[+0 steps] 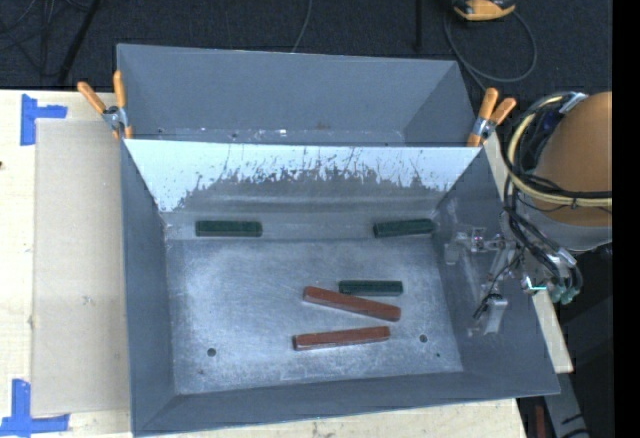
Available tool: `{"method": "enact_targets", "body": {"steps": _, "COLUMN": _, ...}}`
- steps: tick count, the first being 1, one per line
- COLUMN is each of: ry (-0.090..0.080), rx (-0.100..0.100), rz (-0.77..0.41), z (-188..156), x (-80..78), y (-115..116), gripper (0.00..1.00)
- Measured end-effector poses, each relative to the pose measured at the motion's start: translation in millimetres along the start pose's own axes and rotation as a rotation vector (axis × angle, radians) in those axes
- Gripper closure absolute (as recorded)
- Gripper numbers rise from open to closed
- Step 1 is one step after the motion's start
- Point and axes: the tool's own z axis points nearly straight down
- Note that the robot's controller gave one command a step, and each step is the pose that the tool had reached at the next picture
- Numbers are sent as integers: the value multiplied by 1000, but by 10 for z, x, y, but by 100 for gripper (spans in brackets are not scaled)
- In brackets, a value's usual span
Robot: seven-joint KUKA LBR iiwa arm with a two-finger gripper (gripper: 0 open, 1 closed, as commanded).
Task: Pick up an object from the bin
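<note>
Well, the grey bin (145,276) had five small flat sticks on its floor, and I placed each one from the slanting brown stick (352,304) near the middle. Far to the left of it and further back, at the foot of the bin's back wall, lay the left green stick (228,228). Just in front of the slanting brown stick, near it but apart, lay the lower brown stick (341,337). Right behind it lay the middle green stick (370,287), so close that I could not tell if the two touched. Further back and a little to the right lay the right green stick (404,227), also at the foot of the back wall. Well to the right of the slanting brown stick, the tool (488,311) hung over the bin's sloping right wall, apart from every stick. I could not tell if the tool was open or closed. Still further right came the arm (545,266), with its black cables (525,191) and orange cover (590,156).
</note>
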Motion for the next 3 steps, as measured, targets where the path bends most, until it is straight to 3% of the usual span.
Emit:
{"method": "enact_targets", "body": {"steps": 1, "ry": 0, "rx": -1, "rz": -19, "z": 1335, "x": 214, "y": 387, "gripper": 0}}
{"method": "enact_targets", "body": {"steps": 2, "ry": -13, "rx": 0, "rz": -143, "z": 1569, "x": -485, "y": 1051, "gripper": 0}}
{"method": "enact_targets", "body": {"steps": 3, "ry": -9, "rx": 2, "rz": -141, "z": 1551, "x": -470, "y": 1029, "gripper": 100}}
